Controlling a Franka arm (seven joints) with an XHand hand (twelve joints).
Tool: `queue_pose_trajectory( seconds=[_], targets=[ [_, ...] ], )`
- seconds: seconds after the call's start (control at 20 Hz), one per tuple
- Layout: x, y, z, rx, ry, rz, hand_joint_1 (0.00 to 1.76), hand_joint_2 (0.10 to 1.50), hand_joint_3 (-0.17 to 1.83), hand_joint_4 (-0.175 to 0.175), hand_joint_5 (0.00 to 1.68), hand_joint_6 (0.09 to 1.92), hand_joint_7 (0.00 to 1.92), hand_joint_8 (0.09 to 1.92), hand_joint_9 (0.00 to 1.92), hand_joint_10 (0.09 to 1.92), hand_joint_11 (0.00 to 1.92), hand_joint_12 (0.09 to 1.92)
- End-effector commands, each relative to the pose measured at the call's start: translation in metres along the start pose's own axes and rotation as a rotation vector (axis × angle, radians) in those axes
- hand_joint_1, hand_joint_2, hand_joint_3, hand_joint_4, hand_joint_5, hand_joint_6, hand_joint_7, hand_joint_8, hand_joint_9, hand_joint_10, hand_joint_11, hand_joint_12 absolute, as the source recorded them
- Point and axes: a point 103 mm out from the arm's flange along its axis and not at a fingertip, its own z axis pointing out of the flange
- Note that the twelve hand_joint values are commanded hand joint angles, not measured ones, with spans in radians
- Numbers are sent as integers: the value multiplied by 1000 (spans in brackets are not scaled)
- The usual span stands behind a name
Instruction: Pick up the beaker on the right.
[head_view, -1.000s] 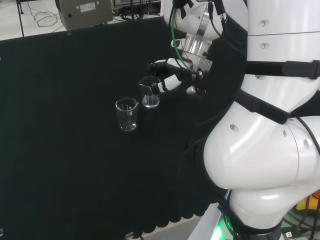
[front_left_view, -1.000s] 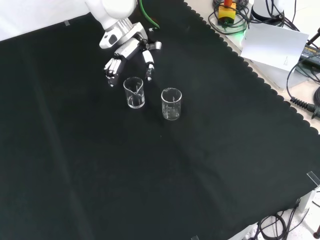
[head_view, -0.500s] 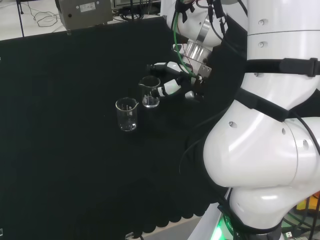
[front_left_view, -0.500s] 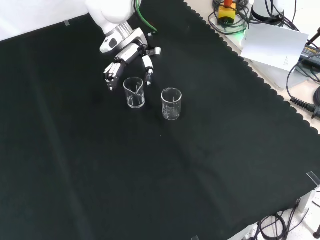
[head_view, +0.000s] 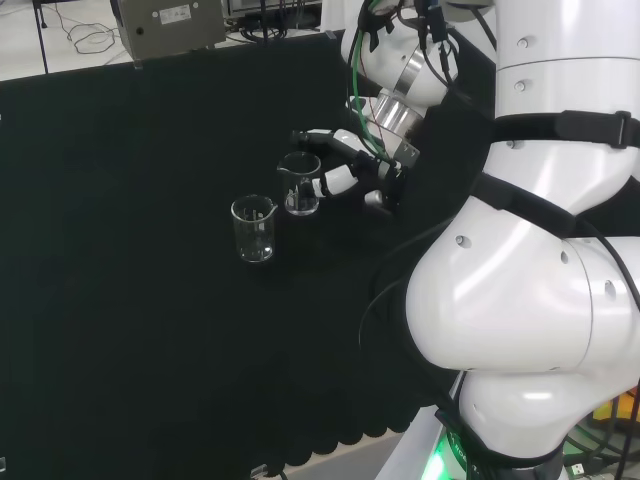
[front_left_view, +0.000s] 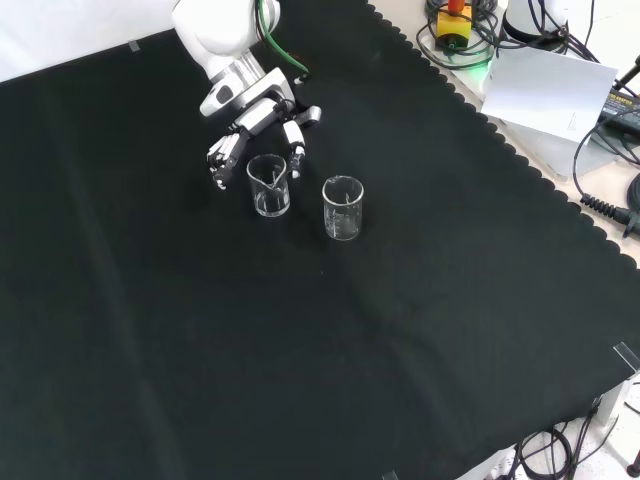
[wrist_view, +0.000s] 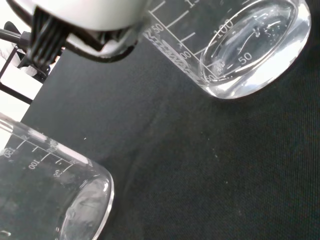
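A: Starting from the near edge of the front view?

B: Yes. Black cloth (front_left_view: 400, 350) first: matte, woven, faintly rumpled, scalloped along the border. Soft footing, so no dragging glass across it.

A: Then?

B: Spare beaker (front_left_view: 342, 208): clear glass, straight-walled, thick-bottomed, with a small pouring lip and a white printed scale. Upright, apparently empty. Not to be touched.

A: And the one wanted?

B: Target beaker (front_left_view: 270, 186), just beyond and left of the spare beaker in the front view, just right of it in the head view. Same shape, same glass, upright, near the spare beaker but apart from it.

A: Hand?

B: Hand (front_left_view: 255, 118) right behind the target beaker, on the side away from the spare beaker. Fingers (front_left_view: 222, 158) relaxed and spread, bracketing the glass on both sides, one of them on the side toward the spare beaker. Not closed round anything yet. Contact with the wall: impossible to tell.

A: Advice for the closing step?

B: Probably best to meet the wall around mid-height, under the flared rim. Close evenly from both sides, to avoid tipping or shoving the glass toward the spare beaker. Mind the smooth, hard, likely slippery wall. Wrap round the curve rather than pinch at the rim. Then lift straight up, level.
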Motion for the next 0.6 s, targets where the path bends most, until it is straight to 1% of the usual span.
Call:
queue_pose_trajectory(
  seconds=[0.05, 0.3, 0.35, 0.5, 0.6],
  targets=[
    [-5, 0, 6, -10, 21, 5, 953, 512, 602, -9, 526, 87, 205, 584, 380, 603, 27, 1385],
    [-7, 2, 7, -32, 48, -4, 969, 505, 626, -10, 586, 118, 247, 581, 421, 584, 52, 1373],
    [-8, 3, 8, -37, 58, -7, 971, 505, 628, -11, 593, 182, 263, 576, 439, 568, 58, 1372],
    [-7, 4, 10, -42, 75, -24, 976, 504, 636, -11, 501, 572, 301, 568, 491, 533, 79, 1361],
    [-6, 5, 12, -31, 82, -35, 979, 502, 640, -12, 461, 696, 319, 574, 512, 532, 85, 1365]
  ],
)
